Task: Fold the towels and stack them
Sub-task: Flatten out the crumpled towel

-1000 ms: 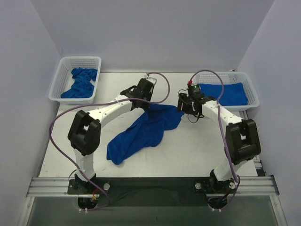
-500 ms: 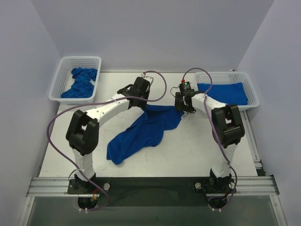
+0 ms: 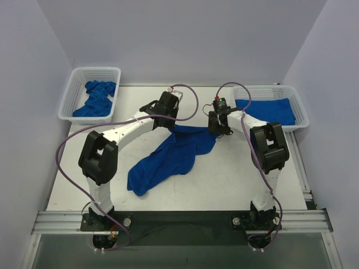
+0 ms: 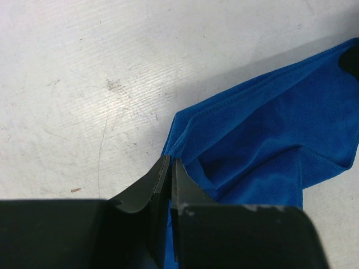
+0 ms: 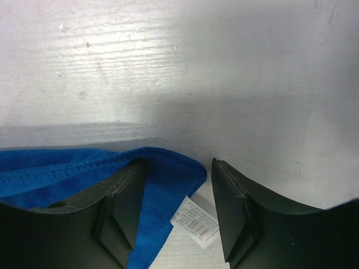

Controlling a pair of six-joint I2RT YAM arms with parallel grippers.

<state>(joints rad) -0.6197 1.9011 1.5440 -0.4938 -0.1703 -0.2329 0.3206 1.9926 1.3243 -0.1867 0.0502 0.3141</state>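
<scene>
Middle towel (image 3: pixel 168 159): laid loose and rumpled on the tabletop (image 3: pixel 235 174), running from near left to far right between the two arms.
Left claw (image 4: pixel 170 162): shut tight on a far edge of the middle towel; blue cloth is pinched between the fingertips, as seen in the left wrist view.
Right claw (image 5: pixel 177 163): jaws held apart and set low over the tabletop, one on either side of the middle towel's far right corner; no clamp is seen.
White tag (image 5: pixel 193 221): sewn at that corner, lying between the jaws.
Left basket (image 3: pixel 67 98): far left; a crumpled towel (image 3: pixel 96 100) is held in it.
Right basket (image 3: pixel 300 106): far right; a flat towel (image 3: pixel 269 111) is laid in it.
</scene>
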